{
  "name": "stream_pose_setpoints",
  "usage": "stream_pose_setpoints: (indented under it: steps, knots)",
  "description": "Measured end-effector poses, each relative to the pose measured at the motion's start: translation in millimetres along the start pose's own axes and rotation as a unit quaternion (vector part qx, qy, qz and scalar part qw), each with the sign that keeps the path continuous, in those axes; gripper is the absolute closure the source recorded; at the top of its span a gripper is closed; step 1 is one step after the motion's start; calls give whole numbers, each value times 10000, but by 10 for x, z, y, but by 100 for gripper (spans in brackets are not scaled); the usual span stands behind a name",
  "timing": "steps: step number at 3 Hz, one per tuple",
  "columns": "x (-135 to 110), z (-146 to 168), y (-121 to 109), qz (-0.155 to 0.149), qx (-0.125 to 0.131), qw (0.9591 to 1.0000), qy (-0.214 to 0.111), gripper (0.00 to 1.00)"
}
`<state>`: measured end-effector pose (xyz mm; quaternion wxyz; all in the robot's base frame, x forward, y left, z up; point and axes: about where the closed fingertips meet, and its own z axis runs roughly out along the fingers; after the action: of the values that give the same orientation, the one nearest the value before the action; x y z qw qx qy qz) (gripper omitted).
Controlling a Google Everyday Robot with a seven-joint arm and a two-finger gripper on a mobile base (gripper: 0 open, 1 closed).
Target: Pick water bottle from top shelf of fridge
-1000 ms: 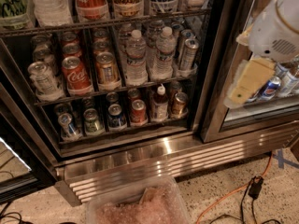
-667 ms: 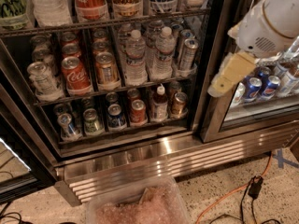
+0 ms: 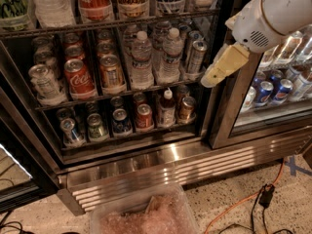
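The fridge (image 3: pixel 185 165) stands with its left compartment open. The top shelf (image 3: pixel 122 22) is a dark wire rack across the top of the view. The water bottle (image 3: pixel 51 3) stands on it at the left, clear and ribbed, with its upper part cut off by the frame edge. A red Coca-Cola bottle (image 3: pixel 93 0) stands right beside it. My gripper (image 3: pixel 222 67), beige-tipped on a white arm (image 3: pixel 278 13), hangs in front of the dark door post at the right. It is below shelf level and well to the right of the water bottle, and holds nothing that I can see.
Slim clear bottles (image 3: pixel 141 60) and soda cans (image 3: pixel 78 77) fill the lower racks. The right glass door (image 3: pixel 273 89) is closed over blue cans. A clear plastic bin (image 3: pixel 146 213) sits on the floor in front. Orange and black cables (image 3: pixel 243 204) lie at the lower right.
The arm and gripper have moved left, from in front of the right door to the door post beside the open compartment.
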<state>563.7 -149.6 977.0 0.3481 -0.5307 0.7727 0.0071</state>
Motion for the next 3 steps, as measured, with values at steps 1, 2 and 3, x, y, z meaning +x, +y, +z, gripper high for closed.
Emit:
stream_pose_setpoints:
  steps: [1,2,3]
  knots:
    - [-236,104,53,-175,9,9995,-253,0]
    - [-627,225,172,-338,-46,9958,-845,0]
    - [-1056,230,481,-513,-330,9885,-1385,0]
